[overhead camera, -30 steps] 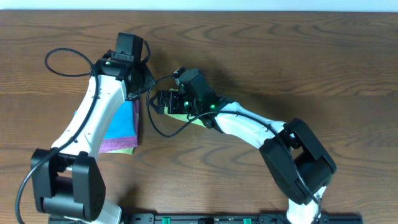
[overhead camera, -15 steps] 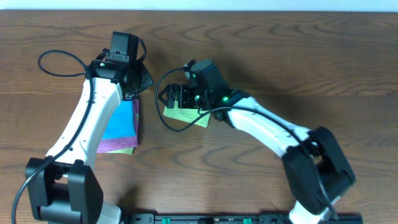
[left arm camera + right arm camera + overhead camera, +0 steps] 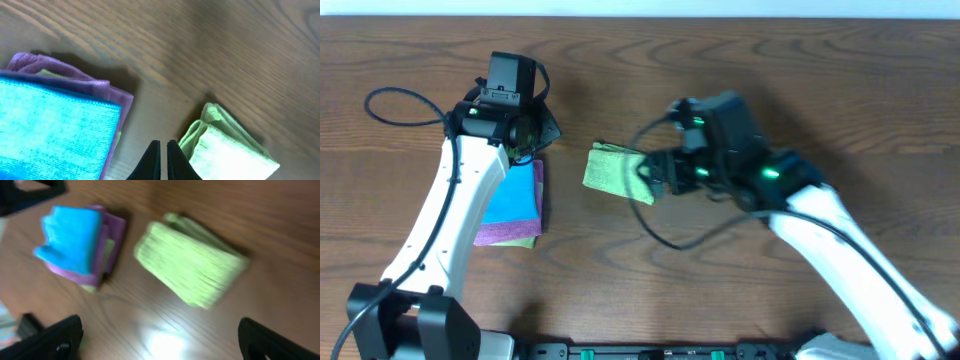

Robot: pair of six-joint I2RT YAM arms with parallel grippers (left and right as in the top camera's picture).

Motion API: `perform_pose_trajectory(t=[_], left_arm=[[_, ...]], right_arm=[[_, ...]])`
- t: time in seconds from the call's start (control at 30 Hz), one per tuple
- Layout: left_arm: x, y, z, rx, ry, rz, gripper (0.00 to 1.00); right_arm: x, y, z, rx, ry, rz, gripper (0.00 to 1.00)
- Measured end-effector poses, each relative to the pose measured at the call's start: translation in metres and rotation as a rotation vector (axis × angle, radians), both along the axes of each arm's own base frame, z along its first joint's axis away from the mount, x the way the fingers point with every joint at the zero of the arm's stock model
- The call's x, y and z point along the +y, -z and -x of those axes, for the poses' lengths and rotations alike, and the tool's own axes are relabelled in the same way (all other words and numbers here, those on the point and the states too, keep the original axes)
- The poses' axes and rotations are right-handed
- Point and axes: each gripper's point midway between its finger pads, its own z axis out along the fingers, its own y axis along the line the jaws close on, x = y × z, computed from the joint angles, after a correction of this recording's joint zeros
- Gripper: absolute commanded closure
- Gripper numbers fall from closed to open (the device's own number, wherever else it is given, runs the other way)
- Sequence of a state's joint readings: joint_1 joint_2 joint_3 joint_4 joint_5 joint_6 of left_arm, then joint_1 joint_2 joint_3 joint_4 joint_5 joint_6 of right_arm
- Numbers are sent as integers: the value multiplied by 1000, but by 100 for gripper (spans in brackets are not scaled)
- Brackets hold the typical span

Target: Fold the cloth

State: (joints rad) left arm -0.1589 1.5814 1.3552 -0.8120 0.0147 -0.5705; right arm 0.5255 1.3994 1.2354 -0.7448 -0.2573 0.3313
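A folded light-green cloth lies flat on the wooden table; it also shows in the left wrist view and the right wrist view. My right gripper is open and empty, just right of the cloth, its fingers wide apart. My left gripper is shut and empty, hovering over bare table between the cloth and the stack.
A stack of folded cloths, blue on top of purple and yellow-green, lies at the left, partly under my left arm. It shows in the left wrist view and the right wrist view. Black cables loop from both arms.
My right gripper has let go of the green cloth and pulled back to the right. My left arm has drawn back slightly to the left. The cloth now lies uncovered.
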Motion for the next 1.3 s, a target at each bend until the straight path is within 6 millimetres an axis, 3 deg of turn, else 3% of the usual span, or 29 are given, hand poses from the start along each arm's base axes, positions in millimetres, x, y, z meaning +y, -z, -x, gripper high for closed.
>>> perform_pose_trajectory(t=[0.1, 0.2, 0.3, 0.47, 0.63, 0.83, 1.1, 1.3], left_arm=[[1, -2, 4, 5, -1, -2, 94], [2, -3, 6, 7, -1, -4, 94], [1, -7, 8, 0, 0, 1, 94], [0, -17, 13, -15, 6, 16, 94], [-3, -29, 18, -43, 14, 36, 94], [-4, -45, 22, -87, 21, 55, 94], [-10, -56, 29, -104, 40, 91, 94], [-9, -58, 45, -73, 38, 95, 94]], right_arm=[[-41, -26, 7, -89, 63, 56, 1], [-70, -38, 21, -150, 112, 72, 1], [-100, -31, 48, -176, 170, 86, 1], [-132, -12, 93, -228, 252, 61, 1], [-161, -8, 123, -339, 392, 7, 1], [-197, 2, 128, -404, 600, 29, 1], [-242, 13, 124, -448, 813, 196, 1], [-256, 10, 126, -474, 875, 247, 1]])
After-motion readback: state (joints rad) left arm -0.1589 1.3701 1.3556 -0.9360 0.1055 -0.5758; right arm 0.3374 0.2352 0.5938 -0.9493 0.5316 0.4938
